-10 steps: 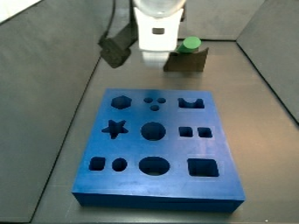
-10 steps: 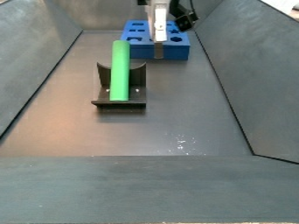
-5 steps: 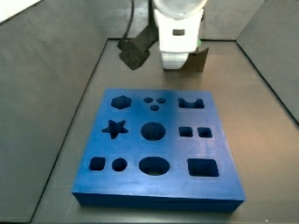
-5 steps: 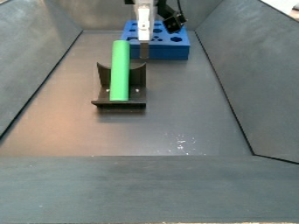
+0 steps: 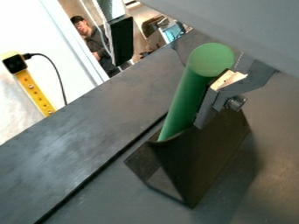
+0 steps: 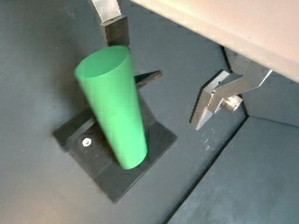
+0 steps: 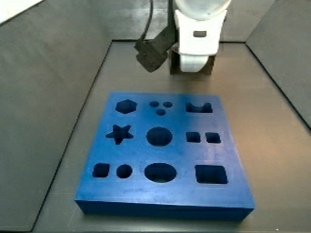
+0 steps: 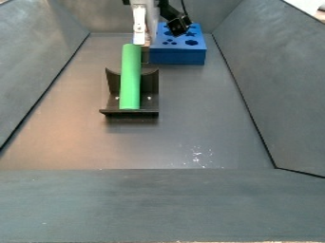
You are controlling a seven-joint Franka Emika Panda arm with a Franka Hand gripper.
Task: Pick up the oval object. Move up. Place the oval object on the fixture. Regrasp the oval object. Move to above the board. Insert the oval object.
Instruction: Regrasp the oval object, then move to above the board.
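Oval object: the bright-green smooth plastic peg with flat ends stands on the fixture, leaning back against its upright so the top end sticks out free; in a side view it rises well above the bracket.

Why it sits so: propped like this, the peg offers its upper length to the jaws, which I judge is the point of the regrasp step.

Fixture: the dark L-shaped bracket on its base plate rests flat on the floor and carries the peg's lower end; a screw head shows on the plate.

Gripper: the two-finger parallel-jaw gripper is right at the peg's top, jaws spread wide, nothing gripped. One flat silver finger stands clear on one side of the peg, the other on the far side, so the peg lies between them, seemingly untouched, though contact is hard to rule out from these angles.

Board: the large flat blue slab with shaped cut-outs lies near the fixture, holes all unfilled, the oval one included.

Surface: dark grey matte floor, with a few pale specks.

Room: grey sloping walls fence the cell; past the edge a wrist view catches a yellow strip with a black cable and a person in the background.
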